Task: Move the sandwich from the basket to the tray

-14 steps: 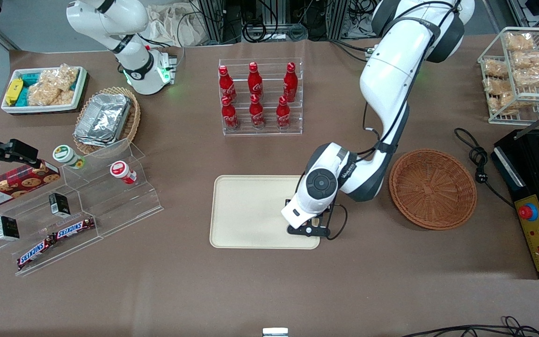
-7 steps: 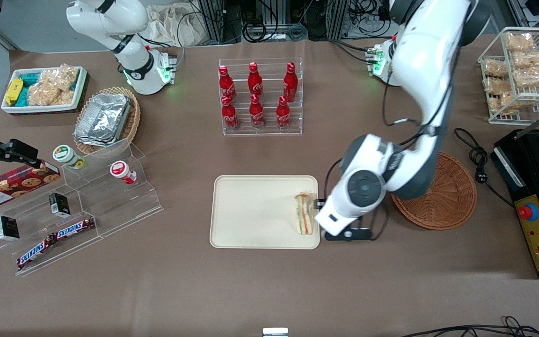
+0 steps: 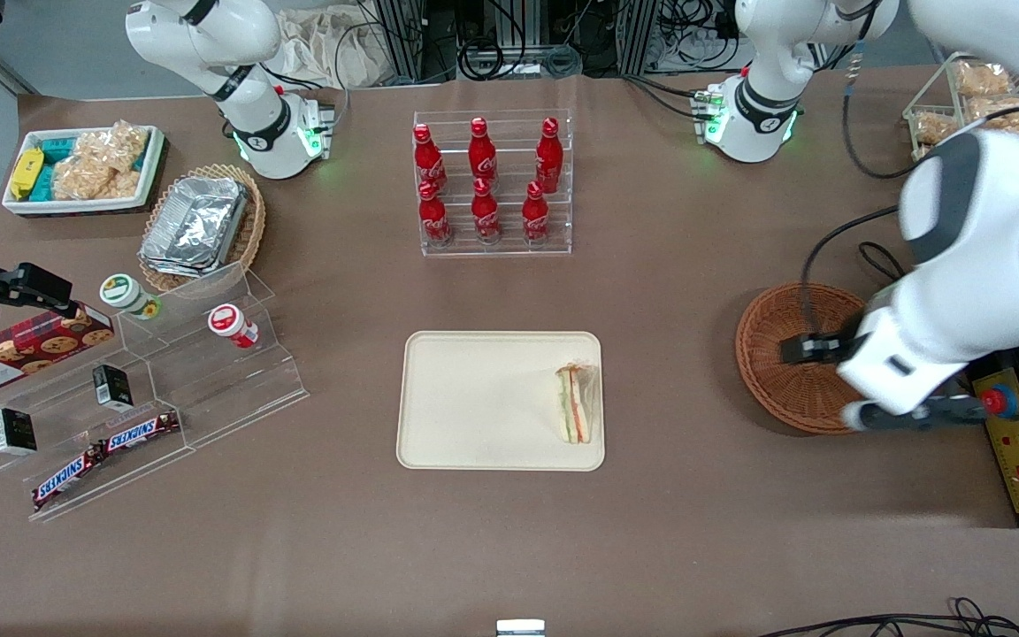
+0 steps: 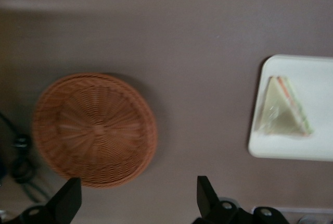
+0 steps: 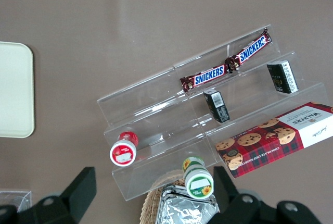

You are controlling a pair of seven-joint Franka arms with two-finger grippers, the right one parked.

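Note:
The wrapped triangular sandwich (image 3: 577, 403) lies flat on the cream tray (image 3: 474, 398), at the tray's end toward the working arm. It also shows in the left wrist view (image 4: 283, 108) on the tray (image 4: 312, 146). The reddish-brown wicker basket (image 3: 784, 354) stands empty on the table beside the tray and also shows in the left wrist view (image 4: 93, 130). My left gripper (image 3: 907, 412) hangs high over the basket's edge toward the working arm's end, well away from the sandwich. In the left wrist view the gripper (image 4: 138, 203) is open wide and holds nothing.
A clear rack of red cola bottles (image 3: 492, 181) stands farther from the camera than the tray. A wire rack of bagged snacks (image 3: 987, 133) and a black machine with a red button (image 3: 1014, 398) stand at the working arm's end. An acrylic shelf (image 3: 164, 380) stands toward the parked arm's end.
The gripper was down on the tray, then let the sandwich go there. It has risen and swung away to above the basket, toward the working arm's end.

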